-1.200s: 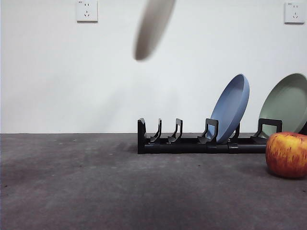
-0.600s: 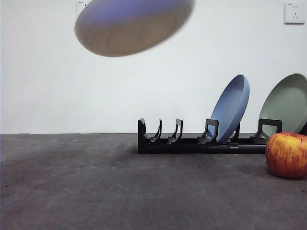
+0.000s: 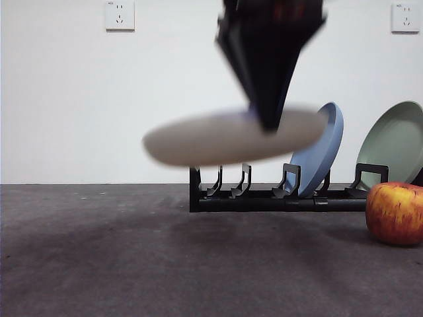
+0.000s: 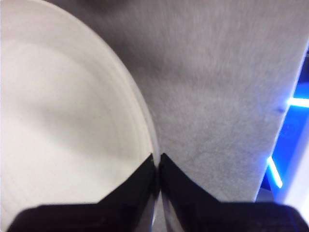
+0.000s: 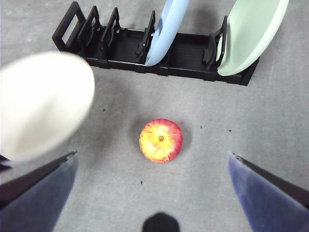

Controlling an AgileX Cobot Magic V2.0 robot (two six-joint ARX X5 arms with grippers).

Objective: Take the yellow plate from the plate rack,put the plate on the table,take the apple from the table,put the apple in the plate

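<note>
The left pincer (image 3: 269, 122) comes down from the top of the front view as a dark wedge, its two black jaws pressed together on the rim of the yellow plate (image 3: 231, 137). The plate hangs in the air, nearly level and motion-blurred, above the tabletop (image 3: 132, 264) and in front of the plate rack (image 3: 277, 195). In the left wrist view the jaws pinch the plate's (image 4: 63, 125) raised edge, one on the inner face and one on the outer, with grey tabletop beyond.

The rack sits on the tabletop with its prongs upright. A blue plate (image 3: 324, 148) leans in one slot near the middle and a pale green plate (image 3: 395, 142) leans in a slot at the far end; the slots at the other end hold nothing.

The apple (image 5: 161, 140) rests on the tabletop in front of the rack, well apart from the held plate, stem dimple up. The right pincer (image 5: 154, 166) hangs high over the apple with its jaws spread wide, gripping nothing. On the wall behind are two white sockets (image 3: 119, 14).
</note>
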